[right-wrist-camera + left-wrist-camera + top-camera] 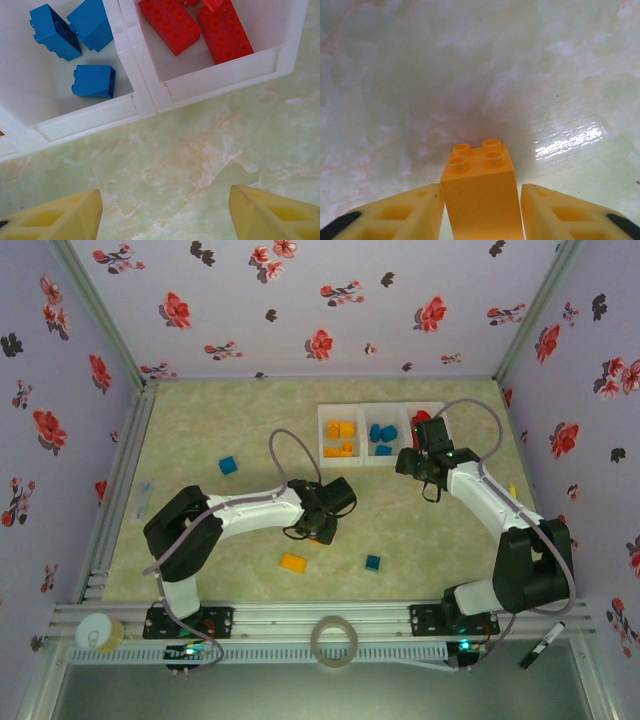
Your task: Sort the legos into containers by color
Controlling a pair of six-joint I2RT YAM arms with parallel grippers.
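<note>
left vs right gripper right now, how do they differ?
The left gripper has its jaws closed on an orange brick; the right gripper stands open with nothing between its fingers. The left gripper is over bare table; the right gripper is just in front of the white tray, by the compartments holding red bricks and blue bricks. Shared: both have yellow fingers and point down at the table.

Top cam overhead; wrist cams close, downward; rt+top share containers [145,95].

Soft, even overhead light casts faint shadows; in the left wrist view the glossy counter [570,142] shows a white glare streak, and the close orange brick [480,200] blurs slightly.
</note>
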